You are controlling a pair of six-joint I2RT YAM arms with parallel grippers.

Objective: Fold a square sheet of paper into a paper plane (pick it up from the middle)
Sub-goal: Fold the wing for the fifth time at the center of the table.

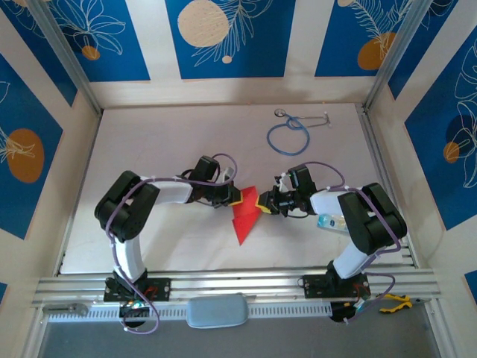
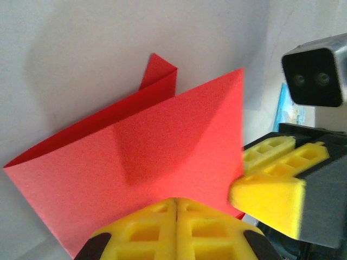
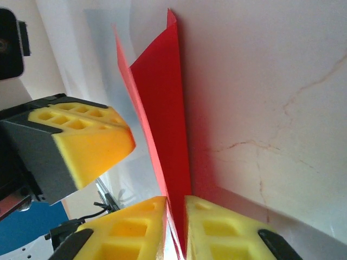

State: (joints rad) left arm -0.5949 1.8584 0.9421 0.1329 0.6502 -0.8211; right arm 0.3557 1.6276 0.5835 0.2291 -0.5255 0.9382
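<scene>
Table [image 1: 149, 127]: we see a pale top under both arms, its bare surface reaching away past the grippers.
Left arm [image 1: 130, 216]: it bends inward, and its wrist faces the right wrist.
Right arm [image 1: 365, 216]: it bends inward the same way, and the two wrists nearly meet.
Red paper sheet [image 1: 244, 220]: we find it folded and lifted between the two grippers. One pointed end hangs toward the arm bases. From the left wrist [image 2: 162, 146] it spreads out ahead of the fingers, with a crease running across it. From the right wrist [image 3: 162, 108] we see it edge-on, as a narrow upright blade.
Blue stethoscope [image 1: 289, 136]: it lies looped on the table beyond the right gripper, well apart from it.
Left gripper [image 1: 237, 200]: we see its yellow fingers [image 2: 146, 227] pressed together, pinching the sheet's near edge.
Right gripper [image 1: 262, 203]: its yellow fingers [image 3: 222, 227] are partly open on either side of the sheet's edge, just beside the left gripper.
</scene>
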